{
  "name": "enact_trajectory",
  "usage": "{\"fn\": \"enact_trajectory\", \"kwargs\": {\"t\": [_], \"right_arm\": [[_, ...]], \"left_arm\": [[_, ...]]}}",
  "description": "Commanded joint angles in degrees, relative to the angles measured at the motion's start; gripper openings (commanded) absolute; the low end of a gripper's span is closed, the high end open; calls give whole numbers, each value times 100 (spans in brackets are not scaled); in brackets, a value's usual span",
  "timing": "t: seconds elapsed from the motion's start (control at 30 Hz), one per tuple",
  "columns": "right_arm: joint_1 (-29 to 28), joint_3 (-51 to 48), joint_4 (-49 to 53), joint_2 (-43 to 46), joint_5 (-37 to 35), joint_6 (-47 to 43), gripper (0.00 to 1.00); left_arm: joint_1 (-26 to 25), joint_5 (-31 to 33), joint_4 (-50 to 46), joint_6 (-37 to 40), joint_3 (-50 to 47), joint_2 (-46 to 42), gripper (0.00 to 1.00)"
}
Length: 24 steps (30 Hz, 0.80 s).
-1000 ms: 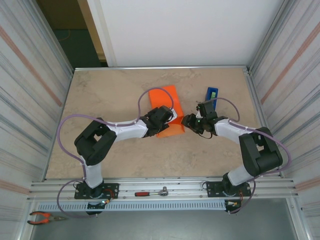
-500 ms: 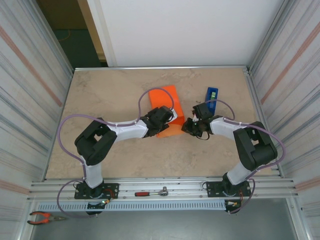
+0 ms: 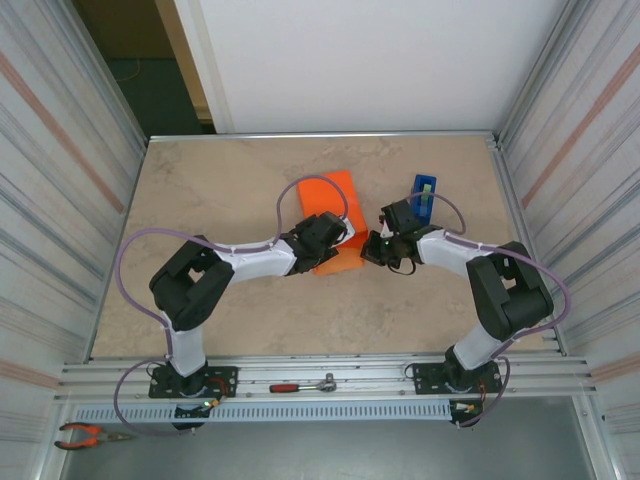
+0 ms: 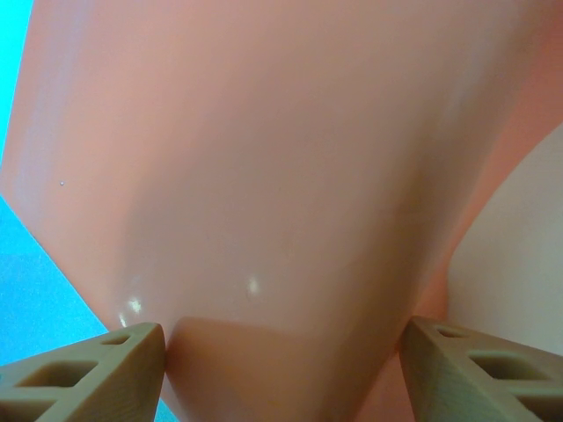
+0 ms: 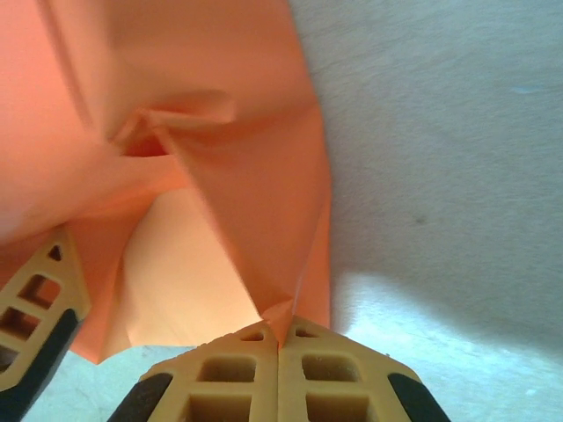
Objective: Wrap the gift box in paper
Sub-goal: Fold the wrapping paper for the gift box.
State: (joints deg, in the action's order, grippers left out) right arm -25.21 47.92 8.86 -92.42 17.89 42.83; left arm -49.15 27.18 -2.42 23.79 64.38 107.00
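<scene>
Paper (image 3: 335, 195) folded into orange bundle at mid tabletop (image 3: 230, 180), just left of upright blue dispenser (image 3: 424, 192). Left gripper (image 3: 338, 236) sits on bundle's near side. In wrist view its jaws are set wide, paper spanning gap and touching both fingers (image 4: 97, 369); reads as clamped across bundle. Right gripper (image 3: 372, 250) at bundle's near right corner, jaws together, pinching pointed tip of paper flap. Pale surface under flap; cannot tell whether box.
</scene>
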Motion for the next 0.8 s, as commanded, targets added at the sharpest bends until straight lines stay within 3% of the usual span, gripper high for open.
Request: {"fn": "enact_trajectory", "kwargs": {"t": [0.0, 0.47, 0.77], "right_arm": [[-114, 191, -294, 247, 168, 24, 0], [-210, -421, -2897, -322, 403, 639, 0], [-438, -461, -3319, -868, 266, 772, 0]], "left_arm": [[-38, -493, -411, 2, -127, 357, 70], [-67, -510, -407, 20, -136, 406, 70], [-67, -519, -413, 60, -181, 374, 70]]}}
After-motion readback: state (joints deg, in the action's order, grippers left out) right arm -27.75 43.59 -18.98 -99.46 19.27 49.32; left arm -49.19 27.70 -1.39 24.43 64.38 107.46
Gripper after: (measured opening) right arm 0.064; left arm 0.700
